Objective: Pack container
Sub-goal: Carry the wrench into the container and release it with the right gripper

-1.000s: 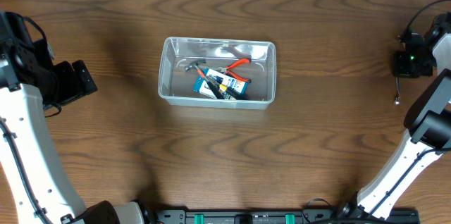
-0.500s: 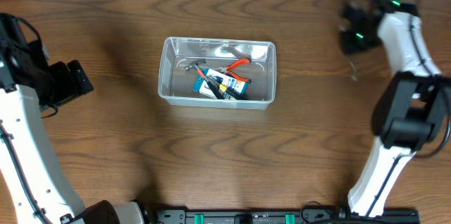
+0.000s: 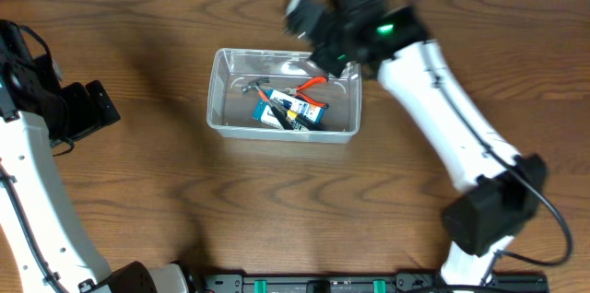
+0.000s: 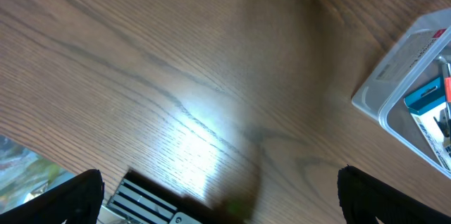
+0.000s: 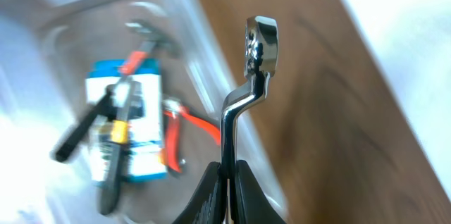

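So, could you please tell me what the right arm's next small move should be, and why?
Probably shift the right gripper slightly inward over the container, then release: it is shut on the wrench, which hangs roughly above the rim, so dropping now might miss.

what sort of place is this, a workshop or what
Probably a robot lab tabletop: a wood-grain table, a clear container of hand tools, and the right gripper holding a wrench.

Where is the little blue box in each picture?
Overhead: blue box mid-picture, inside the container.
Left wrist: blue box at the right edge, in the container.
Right wrist: blue box lower left, blurred, in the container.
Shared landmark: the clear container around it.
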